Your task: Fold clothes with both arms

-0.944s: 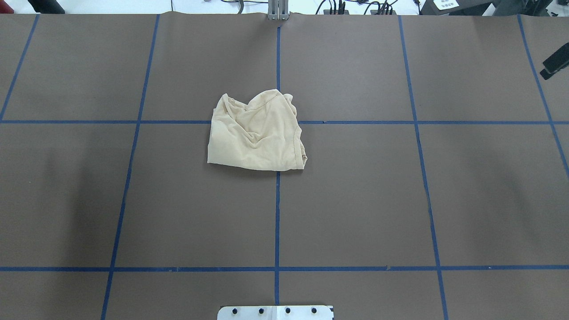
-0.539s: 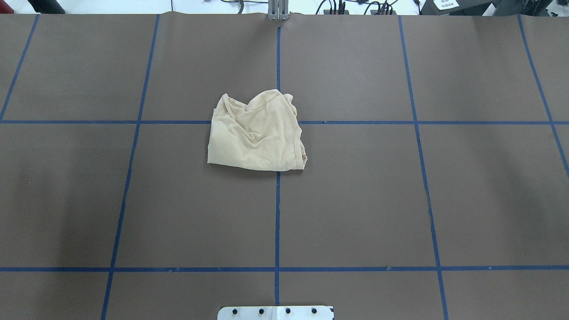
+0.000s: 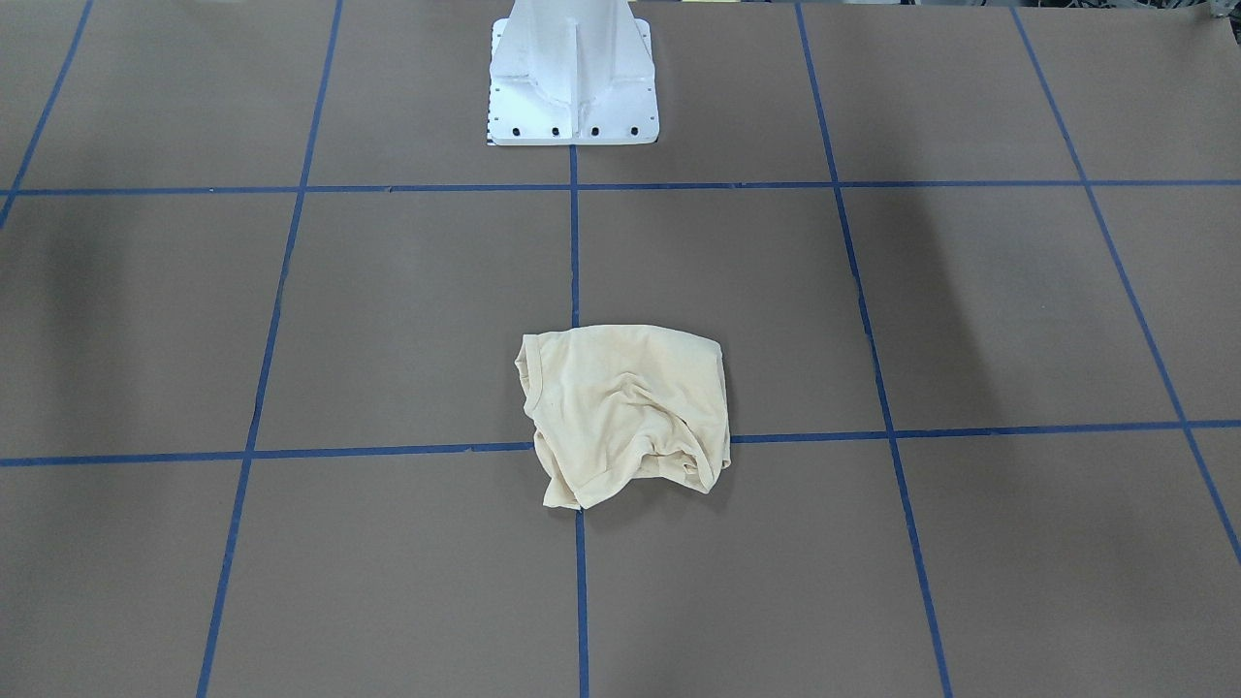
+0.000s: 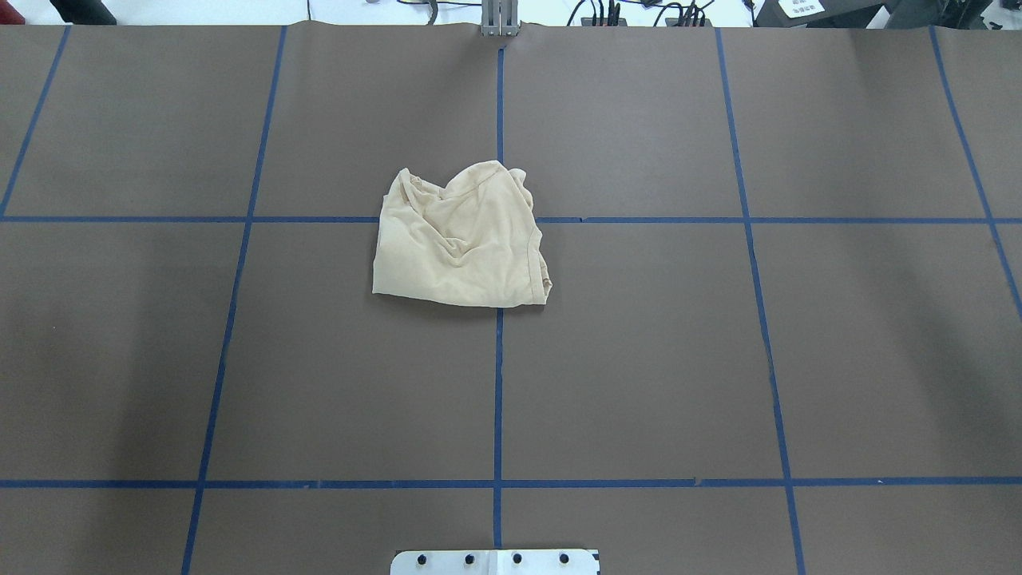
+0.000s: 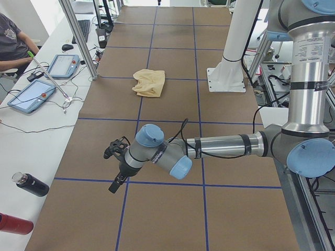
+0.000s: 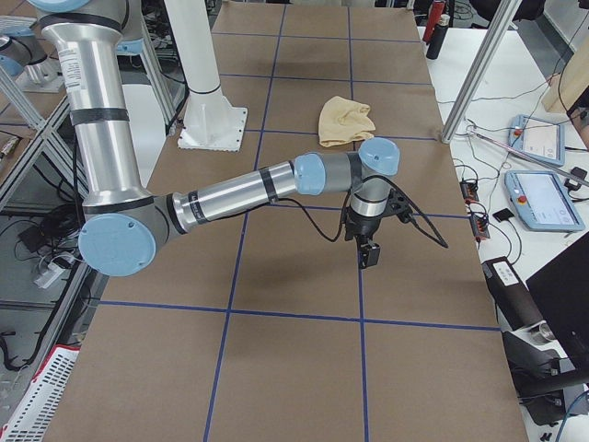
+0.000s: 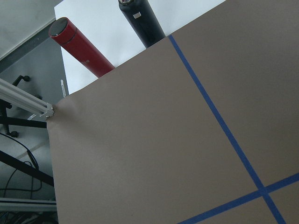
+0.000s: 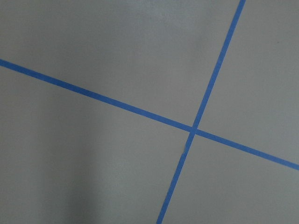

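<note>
The cream-yellow T-shirt (image 4: 459, 239) lies crumpled in a bunched heap on the brown table, over the crossing of two blue tape lines; its print is hidden. It also shows in the front view (image 3: 625, 412) and both side views (image 5: 149, 82) (image 6: 345, 120). Neither gripper shows in the overhead or front views. My left gripper (image 5: 113, 185) hangs above the table far out to my left, well away from the shirt. My right gripper (image 6: 368, 255) hangs above the table far out to my right. I cannot tell whether either is open or shut. The right wrist view shows only table and tape.
The white pedestal base (image 3: 572, 87) stands at my table edge behind the shirt. A red bottle (image 7: 81, 46) and a black bottle (image 7: 142, 21) lie beyond the table's left end. Teach pendants (image 5: 30, 95) (image 6: 543, 198) lie on the side benches, with an operator (image 5: 10, 42) nearby.
A black gripper part at the overhead view's right edge 0.9 s ago has moved out of that view. The shirt has not moved.
</note>
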Robot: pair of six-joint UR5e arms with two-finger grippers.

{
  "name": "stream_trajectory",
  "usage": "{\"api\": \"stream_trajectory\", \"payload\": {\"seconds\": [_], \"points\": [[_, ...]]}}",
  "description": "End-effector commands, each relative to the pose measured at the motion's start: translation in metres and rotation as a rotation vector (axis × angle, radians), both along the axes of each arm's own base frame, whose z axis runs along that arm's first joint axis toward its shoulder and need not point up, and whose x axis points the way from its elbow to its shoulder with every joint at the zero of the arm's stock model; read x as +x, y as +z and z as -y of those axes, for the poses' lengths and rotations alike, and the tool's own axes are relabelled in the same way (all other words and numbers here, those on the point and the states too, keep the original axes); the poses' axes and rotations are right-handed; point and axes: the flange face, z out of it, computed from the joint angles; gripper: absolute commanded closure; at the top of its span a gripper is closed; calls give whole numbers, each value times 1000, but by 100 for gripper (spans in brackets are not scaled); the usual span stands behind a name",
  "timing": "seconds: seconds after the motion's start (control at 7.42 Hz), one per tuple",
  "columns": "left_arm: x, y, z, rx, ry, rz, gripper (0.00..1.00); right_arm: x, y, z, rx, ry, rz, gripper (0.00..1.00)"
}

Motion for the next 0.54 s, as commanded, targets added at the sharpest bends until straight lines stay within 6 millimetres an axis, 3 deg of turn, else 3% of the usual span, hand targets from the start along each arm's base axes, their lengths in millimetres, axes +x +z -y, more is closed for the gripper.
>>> {"api": "stream_trajectory", "payload": {"seconds": [0.0,0.13,0.27,0.4], "points": [[23,-55,-10,-234,51,11,0,1,14,-9,-24,-3,-4,0],[24,-81,-21,-288,58,8,0,4,18,-11,-34,3,-6,0],[27,-81,-33,-332,77,-43,0,4,19,-12,-42,9,-4,0],[38,-61,-53,-400,126,-194,0,4,24,-12,-58,13,-5,0]]}}
